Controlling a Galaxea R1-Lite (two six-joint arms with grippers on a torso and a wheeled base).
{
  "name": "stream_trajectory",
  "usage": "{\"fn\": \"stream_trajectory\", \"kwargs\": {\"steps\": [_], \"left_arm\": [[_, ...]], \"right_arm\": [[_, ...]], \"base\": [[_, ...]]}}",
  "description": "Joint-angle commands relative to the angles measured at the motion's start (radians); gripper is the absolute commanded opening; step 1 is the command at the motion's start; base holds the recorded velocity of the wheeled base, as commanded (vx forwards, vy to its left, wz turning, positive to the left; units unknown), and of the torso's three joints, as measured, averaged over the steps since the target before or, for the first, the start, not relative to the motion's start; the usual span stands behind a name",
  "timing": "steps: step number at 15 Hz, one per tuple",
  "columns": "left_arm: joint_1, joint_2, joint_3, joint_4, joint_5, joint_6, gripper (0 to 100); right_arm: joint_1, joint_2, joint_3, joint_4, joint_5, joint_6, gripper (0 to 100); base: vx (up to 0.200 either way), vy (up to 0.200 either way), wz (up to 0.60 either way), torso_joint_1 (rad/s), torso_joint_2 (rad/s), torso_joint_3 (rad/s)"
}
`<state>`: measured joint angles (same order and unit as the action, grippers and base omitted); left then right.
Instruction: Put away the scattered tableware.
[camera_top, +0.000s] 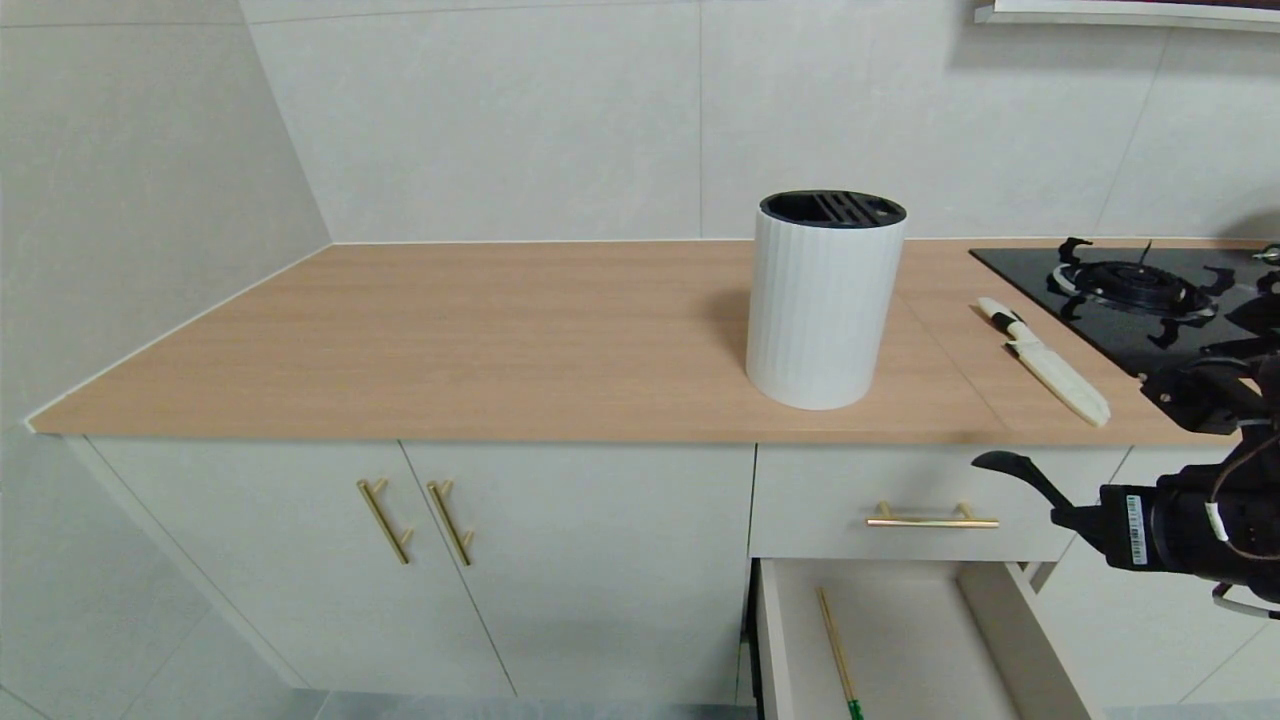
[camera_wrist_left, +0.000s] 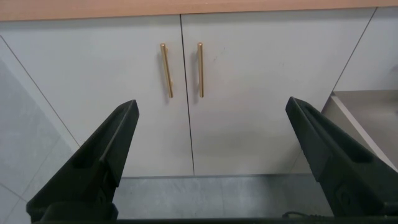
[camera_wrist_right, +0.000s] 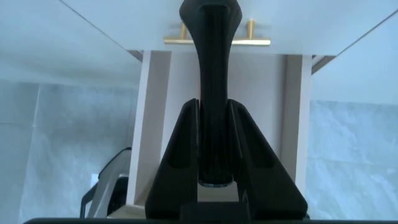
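Note:
A black utensil (camera_top: 1008, 468) with a curved end sticks out of my right gripper (camera_top: 1075, 518), which is shut on it, in front of the cabinets and above the open drawer (camera_top: 772, 640). In the right wrist view the black utensil (camera_wrist_right: 211, 50) runs straight out between the fingers of my right gripper (camera_wrist_right: 211, 112) over the drawer (camera_wrist_right: 154, 124). A pair of chopsticks (camera_top: 836, 650) lies inside the drawer. A white-bladed knife (camera_top: 1045, 360) rests on the wooden counter beside a white ribbed holder (camera_top: 822, 300) with a black slotted top. My left gripper (camera_wrist_left: 211, 106) is open and faces the cabinet doors.
A black gas hob (camera_top: 1130, 290) sits at the counter's right end, close to the knife. A closed drawer with a brass handle (camera_top: 932, 520) is above the open one. Two cabinet doors with brass handles (camera_top: 385, 520) are to the left; the wall corner closes the far left.

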<state>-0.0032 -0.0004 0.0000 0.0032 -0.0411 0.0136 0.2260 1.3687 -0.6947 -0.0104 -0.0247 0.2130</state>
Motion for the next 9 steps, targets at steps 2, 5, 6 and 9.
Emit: {"fn": "stream_trajectory", "kwargs": {"steps": [2, 5, 6, 9], "left_arm": [[0.0, 0.0, 0.0, 0.0, 0.0, 0.0, 100], [0.0, 0.0, 0.0, 0.0, 0.0, 0.0, 100], [0.0, 0.0, 0.0, 0.0, 0.0, 0.0, 100], [0.0, 0.0, 0.0, 0.0, 0.0, 0.0, 100]], "right_arm": [[0.001, 0.016, 0.004, 0.0, 0.0, 0.0, 0], [0.001, 0.062, 0.006, 0.001, 0.0, -0.001, 0], [0.001, 0.07, 0.011, 0.0, 0.0, -0.003, 0], [0.001, 0.089, 0.011, 0.0, 0.0, -0.003, 0]], "base": [[0.0, 0.0, 0.0, 0.0, 0.0, 0.0], [0.0, 0.0, 0.0, 0.0, 0.0, 0.0], [0.0, 0.0, 0.0, 0.0, 0.0, 0.0], [0.0, 0.0, 0.0, -0.142, 0.32, 0.183]]}}
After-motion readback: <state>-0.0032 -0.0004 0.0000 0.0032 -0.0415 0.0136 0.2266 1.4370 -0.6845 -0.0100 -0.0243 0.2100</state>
